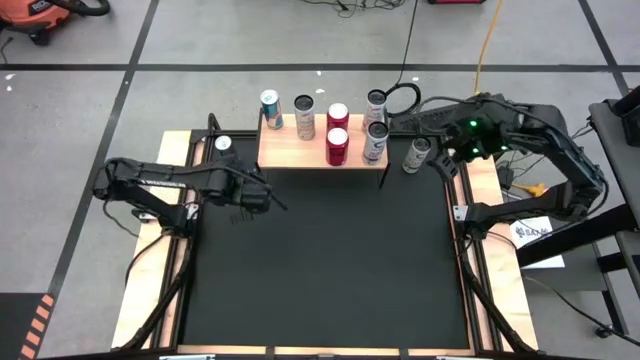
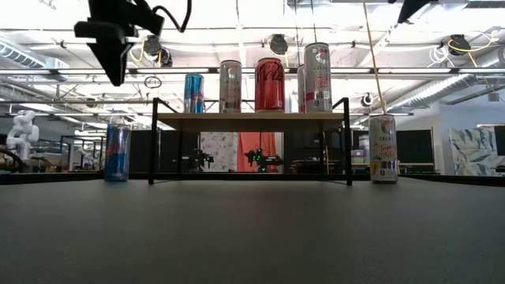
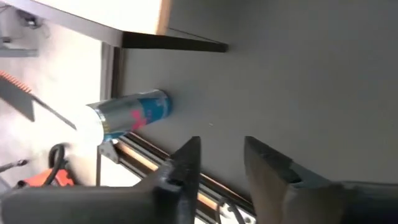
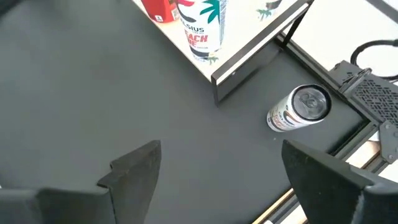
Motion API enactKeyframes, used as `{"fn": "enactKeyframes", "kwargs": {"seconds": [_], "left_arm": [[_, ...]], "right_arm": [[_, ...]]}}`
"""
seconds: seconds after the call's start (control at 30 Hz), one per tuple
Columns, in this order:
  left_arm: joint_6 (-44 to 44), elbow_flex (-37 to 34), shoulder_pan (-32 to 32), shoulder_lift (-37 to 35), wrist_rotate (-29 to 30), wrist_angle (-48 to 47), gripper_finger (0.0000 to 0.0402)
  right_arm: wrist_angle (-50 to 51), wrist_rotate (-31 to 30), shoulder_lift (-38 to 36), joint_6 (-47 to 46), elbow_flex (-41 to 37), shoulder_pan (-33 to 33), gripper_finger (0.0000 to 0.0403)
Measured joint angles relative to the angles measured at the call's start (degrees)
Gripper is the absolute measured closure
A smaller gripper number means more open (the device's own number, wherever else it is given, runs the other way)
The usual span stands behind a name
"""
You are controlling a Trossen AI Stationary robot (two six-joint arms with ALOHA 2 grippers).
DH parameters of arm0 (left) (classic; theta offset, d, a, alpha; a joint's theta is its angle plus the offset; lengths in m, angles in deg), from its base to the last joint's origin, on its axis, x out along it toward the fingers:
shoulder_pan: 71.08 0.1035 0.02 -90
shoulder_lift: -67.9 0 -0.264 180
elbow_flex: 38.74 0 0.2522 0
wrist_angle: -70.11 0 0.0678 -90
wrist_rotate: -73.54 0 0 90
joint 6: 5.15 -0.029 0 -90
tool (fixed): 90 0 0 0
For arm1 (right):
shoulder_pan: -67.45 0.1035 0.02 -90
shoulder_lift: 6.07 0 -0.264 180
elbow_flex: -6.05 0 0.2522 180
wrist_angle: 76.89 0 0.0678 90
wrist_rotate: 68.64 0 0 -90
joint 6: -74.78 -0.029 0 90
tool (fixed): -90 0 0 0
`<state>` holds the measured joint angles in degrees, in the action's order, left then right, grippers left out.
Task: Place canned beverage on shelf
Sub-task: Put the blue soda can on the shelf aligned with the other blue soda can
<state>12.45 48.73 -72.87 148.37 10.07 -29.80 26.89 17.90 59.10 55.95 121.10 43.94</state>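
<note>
Shelf: six cans aboard. Blue can on bench, left. Left gripper fingers slightly parted, empty; right gripper spread, empty. Advice: spread wider, centre on can before closing

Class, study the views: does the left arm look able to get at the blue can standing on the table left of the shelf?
Probably yes. The left gripper hangs near the blue can, its fingers parted. Bare table lies between them; the shelf stands off to one side.
</note>
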Motion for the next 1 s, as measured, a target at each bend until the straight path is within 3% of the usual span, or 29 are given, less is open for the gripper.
{"fn": "enactKeyframes", "kwargs": {"seconds": [0.17,0.33,0.6,1.0], "left_arm": [[-1.9,0.0,3.5,0.0,2.4,0.1,0.0233],[-6.6,0.0,9.2,0.0,0.8,-0.1,0.0204],[-14.2,0.0,20.9,-0.4,0.3,0.2,0.0200],[-29.9,0.0,36.5,-0.8,-9.9,6.1,0.0200]], "right_arm": [[0.0,-4.5,-2.2,0.0,0.0,0.0,0.0085],[0.0,-5.7,-3.2,0.2,0.1,0.0,0.0085],[0.0,-5.6,-3.2,0.7,0.1,0.0,0.0085],[-0.1,-5.5,-2.9,0.0,0.1,0.0,0.0085]]}}
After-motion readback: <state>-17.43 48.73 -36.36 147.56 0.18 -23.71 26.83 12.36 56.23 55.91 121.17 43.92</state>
